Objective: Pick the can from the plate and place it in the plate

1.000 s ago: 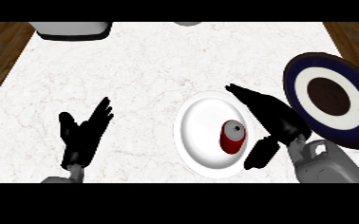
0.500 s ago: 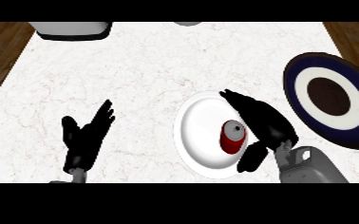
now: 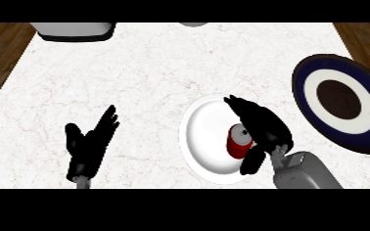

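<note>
Right hand (image 3: 260, 125): over the right half of the white plate, fingers stretched toward its far rim, thumb curving down past the can's right side; not closed round the can, fingers relaxed and open.
Left hand (image 3: 88, 144): well to the left of the white plate, resting on the counter side with fingers straight and pointing up and away, holding nothing.
Can (image 3: 239, 140): red with a silver top, standing on the white plate, right of its centre, partly hidden beneath the right hand.
White plate (image 3: 206, 134): on the marble counter, its right edge partly covered by the right hand.
Dark blue plate (image 3: 334, 98): to the right of the white plate, apart from it, with a white ring and a dark brown centre; cut off by the view's right edge.
Counter (image 3: 145, 68): pale marble, with wooden strips at both sides.
Grey container (image 3: 74, 30): far beyond the white plate, up and to its left, at the counter's back edge.
</note>
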Controlling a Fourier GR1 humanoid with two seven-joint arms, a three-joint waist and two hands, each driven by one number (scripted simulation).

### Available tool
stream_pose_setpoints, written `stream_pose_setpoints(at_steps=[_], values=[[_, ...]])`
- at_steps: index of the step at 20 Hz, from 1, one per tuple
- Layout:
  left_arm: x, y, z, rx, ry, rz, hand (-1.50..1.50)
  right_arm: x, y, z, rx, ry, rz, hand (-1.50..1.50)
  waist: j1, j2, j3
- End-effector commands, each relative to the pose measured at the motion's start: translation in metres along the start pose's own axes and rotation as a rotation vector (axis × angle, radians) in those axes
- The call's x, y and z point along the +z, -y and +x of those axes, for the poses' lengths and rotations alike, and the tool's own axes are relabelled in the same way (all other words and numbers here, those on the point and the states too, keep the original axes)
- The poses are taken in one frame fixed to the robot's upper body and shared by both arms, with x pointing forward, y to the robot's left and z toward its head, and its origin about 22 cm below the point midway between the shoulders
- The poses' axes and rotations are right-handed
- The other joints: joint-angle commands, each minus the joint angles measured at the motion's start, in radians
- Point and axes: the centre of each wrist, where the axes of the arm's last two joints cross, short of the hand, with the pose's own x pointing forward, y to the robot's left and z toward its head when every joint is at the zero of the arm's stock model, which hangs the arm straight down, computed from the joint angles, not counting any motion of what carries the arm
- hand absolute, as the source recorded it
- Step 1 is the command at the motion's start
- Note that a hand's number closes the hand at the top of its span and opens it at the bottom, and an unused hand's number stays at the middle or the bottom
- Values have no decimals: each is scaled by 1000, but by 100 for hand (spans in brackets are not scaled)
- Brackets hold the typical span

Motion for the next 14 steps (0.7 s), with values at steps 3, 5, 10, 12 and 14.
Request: stream_pose_setpoints(at_steps=[3, 5, 10, 12, 14], values=[[-19, 13, 17, 12, 16, 25, 0, -8, -13, -19, 23, -4, 42, -150, -3, 0, 0], [10, -2, 8, 13, -7, 6, 0, -26, -23, -25, 30, -26, 57, -150, 4, 0, 0], [-4, 7, 1, 10, -7, -9, 0, -22, -26, -13, 156, 65, 94, 150, 0, 0, 0], [-10, -11, 3, 15, 5, 18, 0, -17, -36, -14, 174, 43, 75, 150, -2, 0, 0], [-21, 21, 13, 6, -4, -6, 0, -7, -34, -14, 168, 65, 56, 150, -5, 0, 0]])
